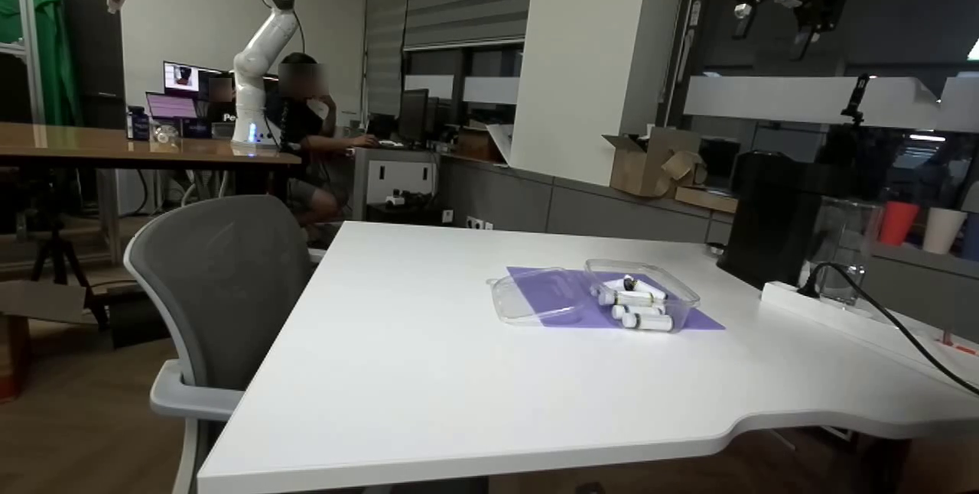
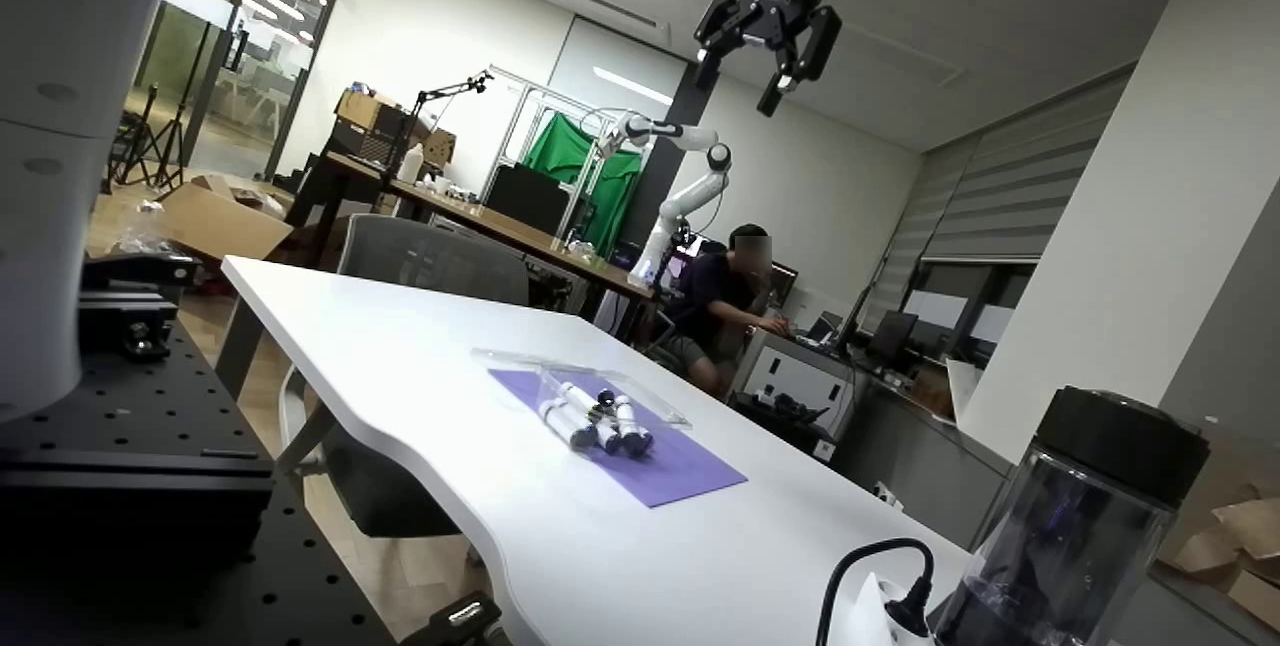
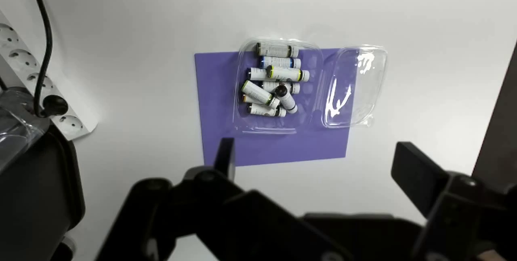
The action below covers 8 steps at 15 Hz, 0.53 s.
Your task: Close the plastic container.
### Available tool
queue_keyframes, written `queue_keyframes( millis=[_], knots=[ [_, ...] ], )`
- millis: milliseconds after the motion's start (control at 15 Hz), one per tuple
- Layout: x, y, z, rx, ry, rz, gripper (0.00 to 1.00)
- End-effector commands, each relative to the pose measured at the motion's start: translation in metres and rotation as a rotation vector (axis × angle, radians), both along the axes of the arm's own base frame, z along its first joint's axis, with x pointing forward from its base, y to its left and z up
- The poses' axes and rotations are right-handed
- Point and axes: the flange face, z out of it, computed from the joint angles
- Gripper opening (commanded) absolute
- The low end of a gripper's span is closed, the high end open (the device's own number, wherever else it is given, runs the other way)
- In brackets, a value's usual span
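The plastic container (image 3: 309, 99) is a clear box standing on a purple sheet (image 3: 274, 150). Its clear lid (image 3: 365, 95) is folded out flat beside it, so the box is open. Several small white vials (image 3: 282, 73) lie inside. In both exterior views the container (image 1: 683, 299) (image 2: 665, 410), lid (image 1: 528, 301) (image 2: 505, 359) and vials (image 1: 635, 298) (image 2: 568, 423) show on the white table. My gripper (image 3: 317, 148) is wide open and empty. In both exterior views the gripper (image 1: 769, 37) (image 2: 738, 91) hangs high above the table, well apart from the container.
A white power strip (image 3: 24, 57) with a black cable (image 3: 47, 47) lies along one side of the table. A dark machine (image 3: 36, 196) with a clear tank (image 1: 841, 242) stands near it. A grey chair (image 1: 229, 287) stands at the table's other edge.
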Motion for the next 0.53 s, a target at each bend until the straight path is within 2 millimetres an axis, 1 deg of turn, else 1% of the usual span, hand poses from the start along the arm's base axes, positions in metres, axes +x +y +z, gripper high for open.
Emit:
queue_keyframes(
  millis=[0,200,467],
  knots=[
    [0.006,0.025,-0.030,-0.128,-0.005,0.136,1.00],
    [0.008,0.059,-0.082,-0.210,0.016,0.305,1.00],
    [0.002,0.103,-0.149,-0.311,-0.003,0.516,1.00]
  ],
)
